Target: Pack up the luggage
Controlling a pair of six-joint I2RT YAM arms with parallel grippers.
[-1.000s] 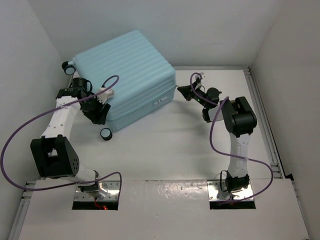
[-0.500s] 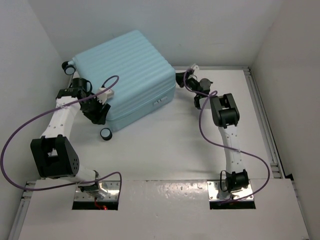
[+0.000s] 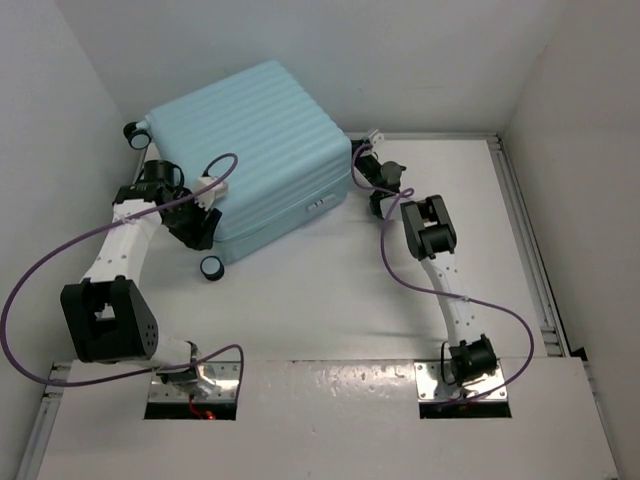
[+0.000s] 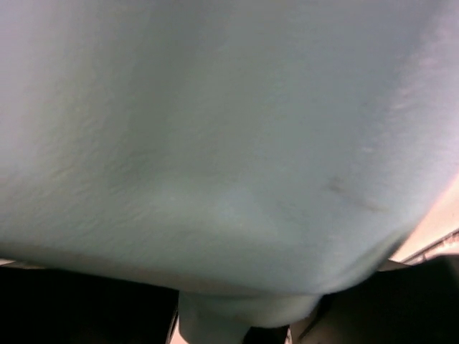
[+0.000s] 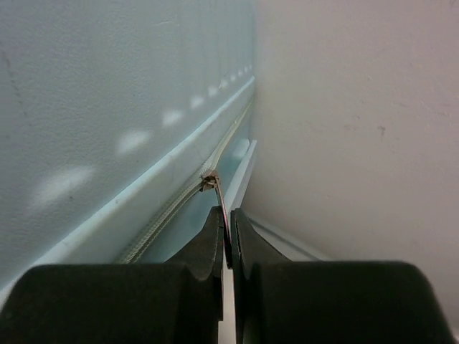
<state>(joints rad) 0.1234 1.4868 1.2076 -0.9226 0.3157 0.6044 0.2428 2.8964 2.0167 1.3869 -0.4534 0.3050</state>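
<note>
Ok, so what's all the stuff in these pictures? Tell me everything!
suitcase: one, pale aqua-blue, closed, far left of the table
wheels: two showing, black, on the suitcase's left-hand corners
zipper: one, pale, along the suitcase's right side
zipper pull: one, thin metal, at the suitcase's right side
table: one, white, under everything
cables: two, purple, one looping off each arm
left arm: one, white and black, reaching to the suitcase's near side
left gripper: one, black, against the shell; grip unclear
right arm: one, white and black, reaching to the suitcase's right side
right gripper: one, black, shut on the zipper pull
</note>
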